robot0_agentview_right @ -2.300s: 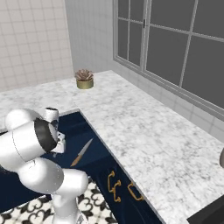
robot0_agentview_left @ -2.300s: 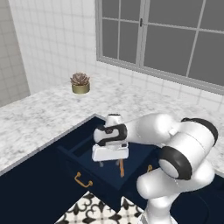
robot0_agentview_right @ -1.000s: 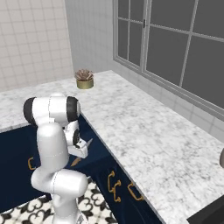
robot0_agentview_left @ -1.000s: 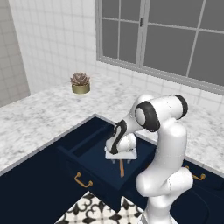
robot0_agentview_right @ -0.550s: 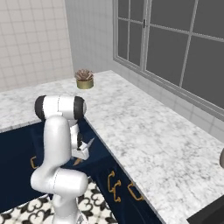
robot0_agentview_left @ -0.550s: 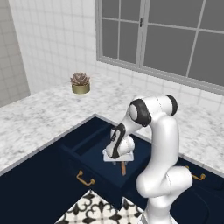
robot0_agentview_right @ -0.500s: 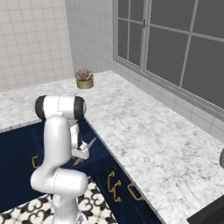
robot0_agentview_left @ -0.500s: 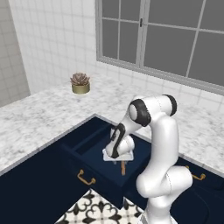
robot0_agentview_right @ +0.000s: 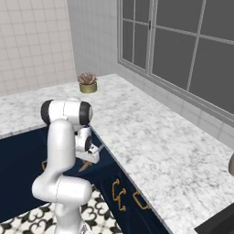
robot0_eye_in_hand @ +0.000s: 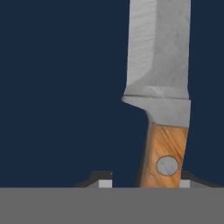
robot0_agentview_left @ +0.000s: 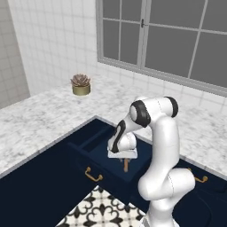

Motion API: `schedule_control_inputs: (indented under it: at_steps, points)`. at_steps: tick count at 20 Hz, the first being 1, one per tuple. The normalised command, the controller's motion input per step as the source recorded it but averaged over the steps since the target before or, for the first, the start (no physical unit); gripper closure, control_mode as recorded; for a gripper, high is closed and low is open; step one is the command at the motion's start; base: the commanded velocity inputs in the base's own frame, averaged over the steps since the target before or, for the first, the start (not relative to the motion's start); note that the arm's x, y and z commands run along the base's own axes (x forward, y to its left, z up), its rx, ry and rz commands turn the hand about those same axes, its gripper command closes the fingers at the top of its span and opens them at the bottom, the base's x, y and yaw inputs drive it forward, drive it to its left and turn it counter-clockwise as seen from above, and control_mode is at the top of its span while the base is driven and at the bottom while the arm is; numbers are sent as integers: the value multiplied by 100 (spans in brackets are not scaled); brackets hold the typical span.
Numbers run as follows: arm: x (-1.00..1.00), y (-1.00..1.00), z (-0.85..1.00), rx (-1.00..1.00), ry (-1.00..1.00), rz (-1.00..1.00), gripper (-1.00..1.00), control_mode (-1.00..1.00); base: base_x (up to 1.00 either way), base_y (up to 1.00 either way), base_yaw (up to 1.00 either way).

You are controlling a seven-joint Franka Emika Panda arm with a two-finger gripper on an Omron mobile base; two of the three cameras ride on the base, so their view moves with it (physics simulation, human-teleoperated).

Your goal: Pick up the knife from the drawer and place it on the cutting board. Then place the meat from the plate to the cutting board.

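Knife (robot0_eye_in_hand: 159,100) work is the step in hand: the claw (robot0_eye_in_hand: 142,181) has come right down into the drawer (robot0_agentview_left: 95,150) and its two tips straddle the wooden handle near the rivet. One tip sits just beside the handle on one side; the other stands a little way off on the far side, so the jaws are spread and not yet closed on anything. The blade runs away from the claw, lying flat on the dark blue drawer floor, with the handle end nearest the fingertips.

A couple of seconds ago the arm was hunched above the drawer with the hand off to the left of the knife; since then the elbow has risen and the wrist has dropped steadily, and over the last half second the hand has barely shifted. Judged from that, the descent is about finished and the next move is likely a squeeze on the handle, though the handle lies off-centre between the tips and may slide as they close.

From the left base view the hand hangs low inside the open drawer, the handle end of the knife poking out beneath it. A brass pull marks the drawer front (robot0_agentview_left: 92,175). Beyond, the marble surface (robot0_agentview_right: 151,146) carries a small potted plant (robot0_agentview_left: 80,84) near the tiled wall, under the window (robot0_agentview_left: 177,40).
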Motion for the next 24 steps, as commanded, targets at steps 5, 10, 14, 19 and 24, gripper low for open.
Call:
schedule_control_inputs:
  at_steps: [5,10,14,19,24]
  points:
    - [-68,6,-68,2,3,0,100,-100,0,0,0]
    - [-27,19,-53,-1,24,3,100,-100,0,0,0]
    - [-92,54,0,0,4,6,100,-100,0,0,0]
    - [-90,74,30,-1,2,3,100,-100,0,0,0]
    - [-52,37,100,-2,0,1,100,-100,0,0,0]
